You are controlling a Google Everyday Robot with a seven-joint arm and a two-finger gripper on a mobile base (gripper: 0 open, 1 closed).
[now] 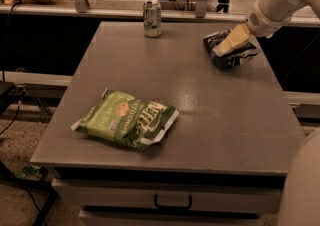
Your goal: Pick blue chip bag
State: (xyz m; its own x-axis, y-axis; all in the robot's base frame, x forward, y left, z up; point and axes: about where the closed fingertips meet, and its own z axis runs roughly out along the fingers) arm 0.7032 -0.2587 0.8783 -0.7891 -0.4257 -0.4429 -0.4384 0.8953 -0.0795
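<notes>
The blue chip bag [231, 54] is a small, crumpled dark navy bag with white patches. It lies at the far right of the grey table [200, 120]. My gripper [229, 43] comes in from the upper right on a white arm and lies right on top of the bag, covering its middle. The bag rests on the table surface.
A large flat green chip bag [126, 118] lies near the table's front left. A soda can [152, 17] stands at the far edge, left of the blue bag. A drawer handle [172, 203] shows below the table's front edge. A railing and chairs stand behind the table.
</notes>
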